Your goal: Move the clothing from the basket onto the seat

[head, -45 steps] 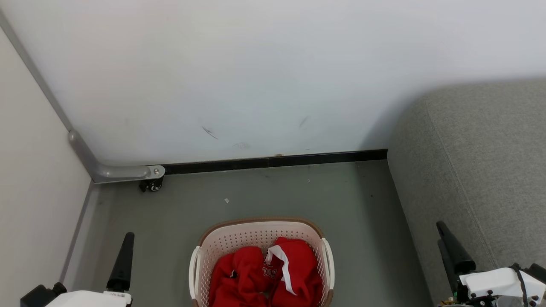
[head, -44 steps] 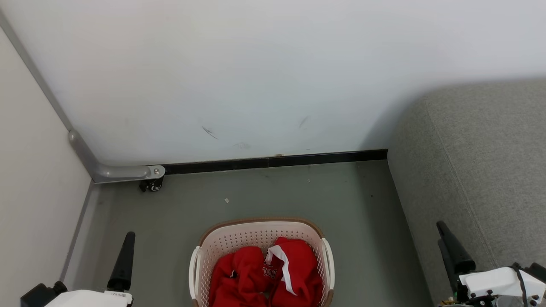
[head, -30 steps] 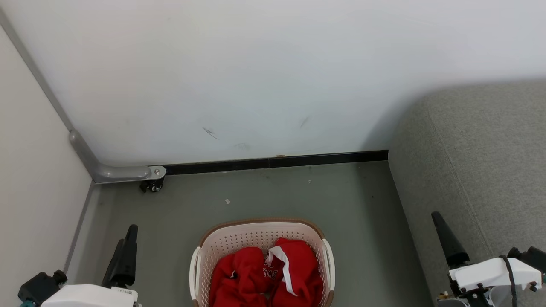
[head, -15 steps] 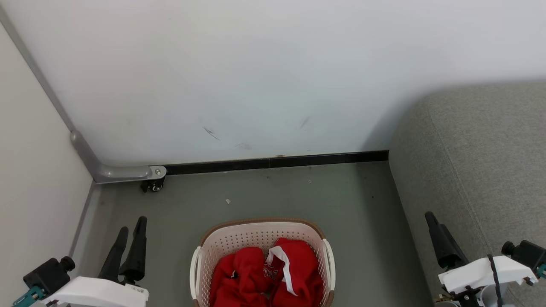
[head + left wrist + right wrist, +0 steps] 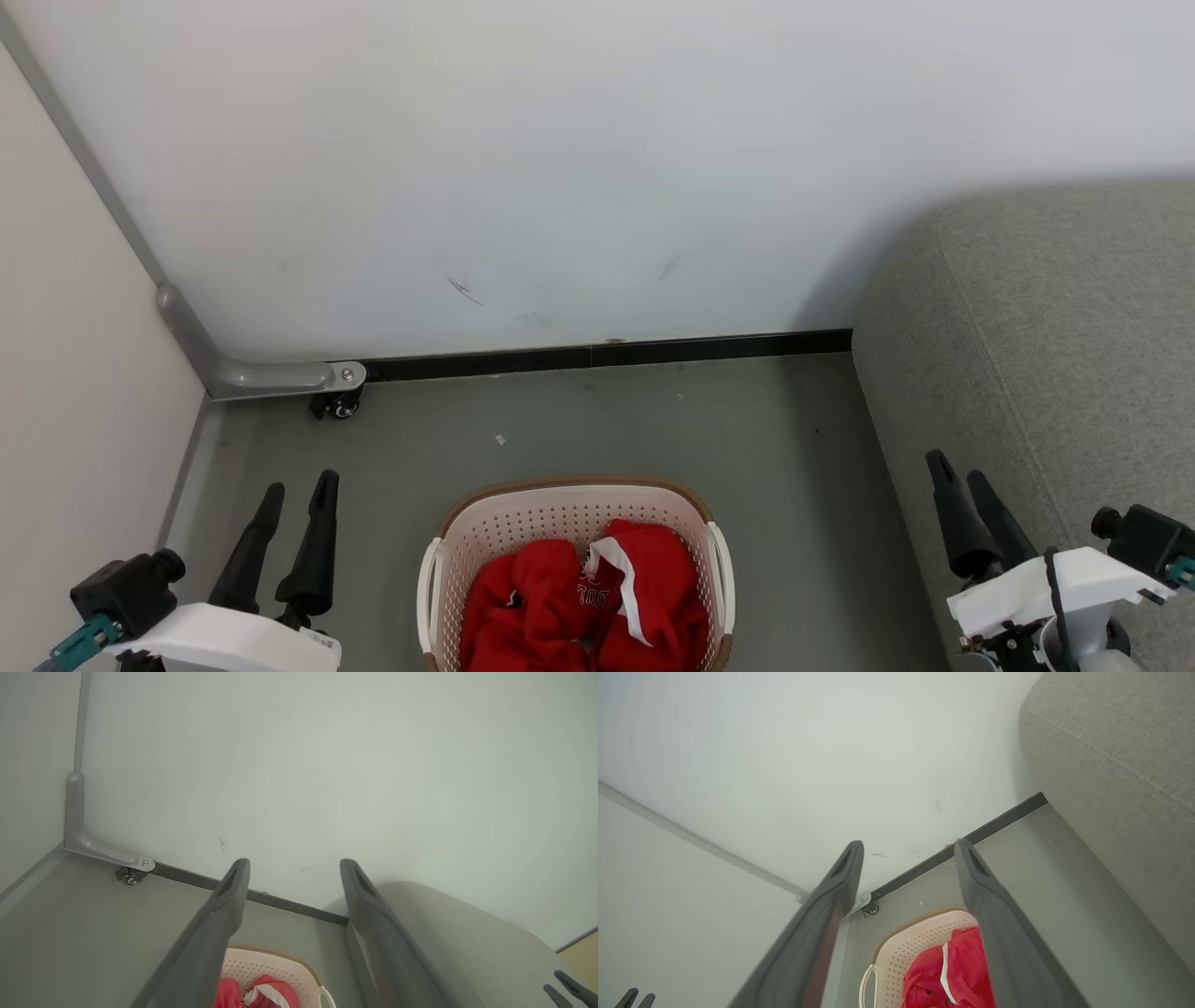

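Grey floor, clothing in basket near seat; left end effector spread, right end effector spread

The clothing lies in the basket, the seat at its right.

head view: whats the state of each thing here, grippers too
left gripper, open, holding nothing, left of the basket
right gripper, open, holding nothing, by the seat's edge
clothing, crumpled inside the basket, not gripped
basket, upright on the floor, holding the clothing
seat, no clothing on the part in view
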